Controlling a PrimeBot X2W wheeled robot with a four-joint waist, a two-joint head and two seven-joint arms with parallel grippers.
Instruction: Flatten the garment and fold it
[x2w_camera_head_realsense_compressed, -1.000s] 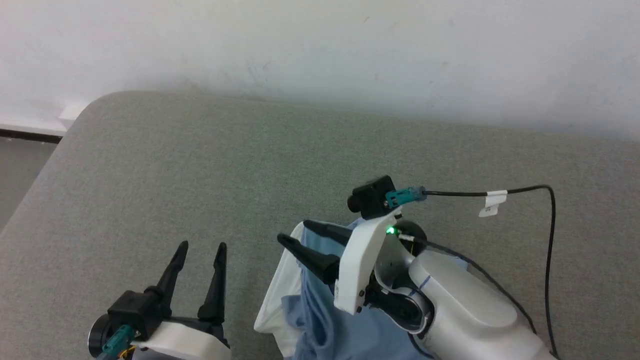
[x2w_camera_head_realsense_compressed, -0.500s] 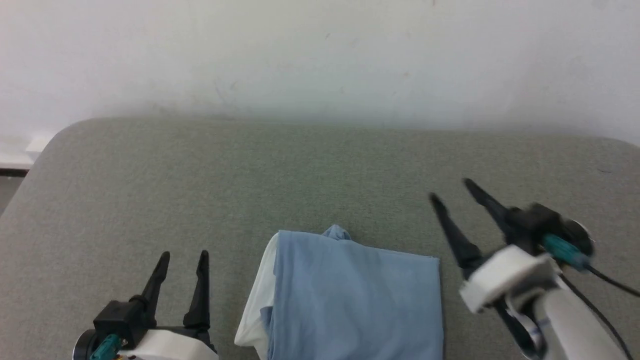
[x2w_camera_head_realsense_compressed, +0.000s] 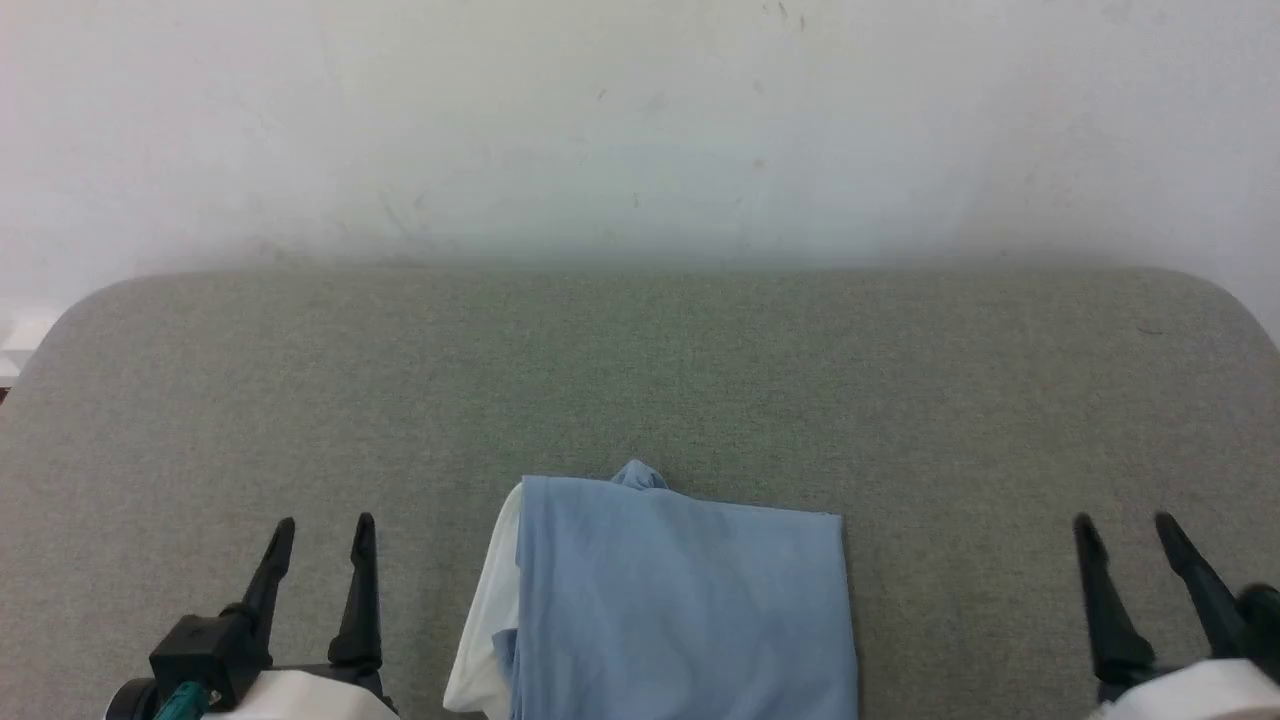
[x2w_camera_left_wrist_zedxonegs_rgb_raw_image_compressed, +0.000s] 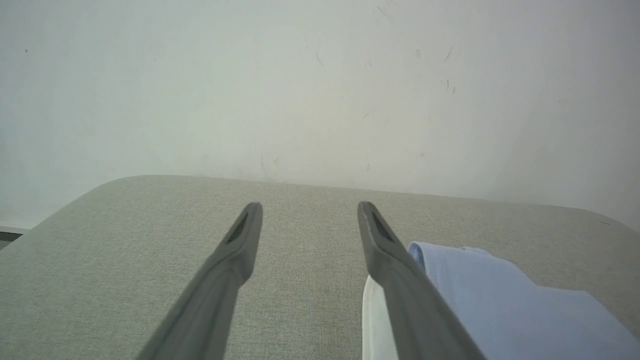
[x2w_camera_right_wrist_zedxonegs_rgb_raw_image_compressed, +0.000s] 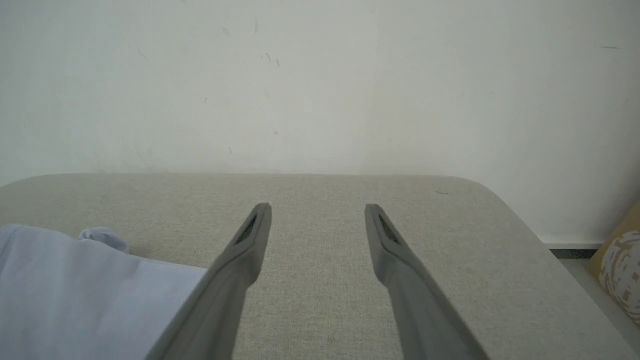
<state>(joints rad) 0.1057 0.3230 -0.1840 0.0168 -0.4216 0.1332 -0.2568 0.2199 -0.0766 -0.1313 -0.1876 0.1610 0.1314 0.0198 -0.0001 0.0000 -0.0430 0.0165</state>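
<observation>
Evidently folded garment (x2w_camera_head_realsense_compressed: 680, 600); near end cut off.

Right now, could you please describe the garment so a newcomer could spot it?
Find the grey padded surface below the white wall. Near its front edge lies the garment, folded into a rectangle. Its light blue cloth, white-edged on the left, stands out against the grey.

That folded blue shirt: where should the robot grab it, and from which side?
Probably the far right corner of the shirt, coming from the right with the open right gripper: that edge lies straight and exposed, while the left side has loose white layers.
</observation>
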